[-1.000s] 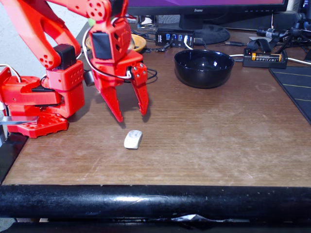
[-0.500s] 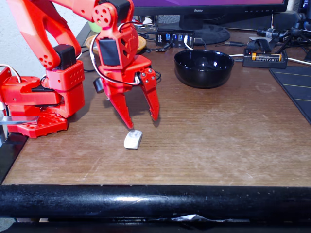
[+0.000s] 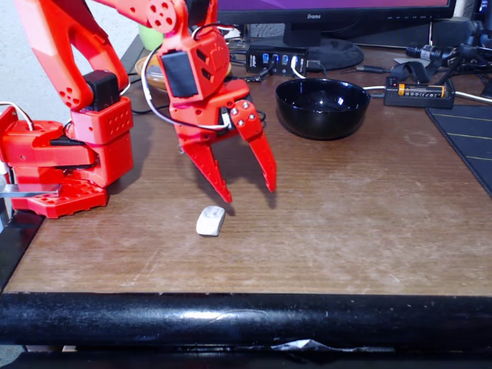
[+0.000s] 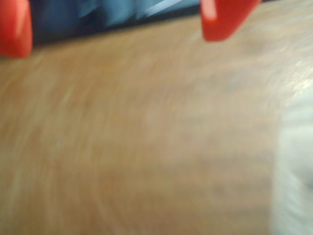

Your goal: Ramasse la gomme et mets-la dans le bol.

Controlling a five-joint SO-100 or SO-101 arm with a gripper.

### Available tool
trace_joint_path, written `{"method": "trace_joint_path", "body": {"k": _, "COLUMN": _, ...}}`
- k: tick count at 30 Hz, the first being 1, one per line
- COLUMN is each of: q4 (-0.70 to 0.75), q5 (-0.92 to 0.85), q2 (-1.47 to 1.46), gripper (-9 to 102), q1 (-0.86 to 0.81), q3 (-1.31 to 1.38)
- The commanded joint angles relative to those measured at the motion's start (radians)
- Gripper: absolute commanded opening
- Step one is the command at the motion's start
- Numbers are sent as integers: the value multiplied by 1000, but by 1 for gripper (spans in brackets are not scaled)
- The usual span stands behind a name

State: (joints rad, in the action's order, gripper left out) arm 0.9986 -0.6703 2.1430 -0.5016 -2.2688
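The small white eraser (image 3: pixel 211 221) lies on the brown wooden desk (image 3: pixel 338 207), toward its front left. My red gripper (image 3: pixel 247 194) hangs open just above the desk, a little behind and to the right of the eraser, with nothing between its fingers. The glossy black bowl (image 3: pixel 323 108) stands farther back and to the right, apart from both. In the wrist view the two red fingertips (image 4: pixel 225 19) reach in from the top over blurred wood, and a pale blur (image 4: pixel 296 171) at the right edge may be the eraser.
The arm's red base (image 3: pixel 69 154) sits at the desk's left edge. A monitor stand (image 3: pixel 323 50), USB hub (image 3: pixel 277 59), cables and a black battery holder (image 3: pixel 419 92) line the back. A dark mat (image 3: pixel 469 142) lies at right. A black padded bar (image 3: pixel 246 319) runs along the front edge.
The open gripper has swung to the right and slightly forward, passing from left of the eraser to its right. Eraser and bowl have not moved.
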Motion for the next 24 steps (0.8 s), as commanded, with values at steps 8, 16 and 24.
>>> {"method": "trace_joint_path", "body": {"k": 8, "q4": 25, "q5": 8, "q2": -175, "gripper": 19, "q1": 23, "q3": 183}}
{"method": "trace_joint_path", "body": {"k": 16, "q4": 202, "q5": -71, "q2": -179, "gripper": 18, "q1": 35, "q3": 236}}
{"method": "trace_joint_path", "body": {"k": 24, "q4": 253, "q5": -104, "q2": -8, "gripper": 18, "q1": 21, "q3": 118}}
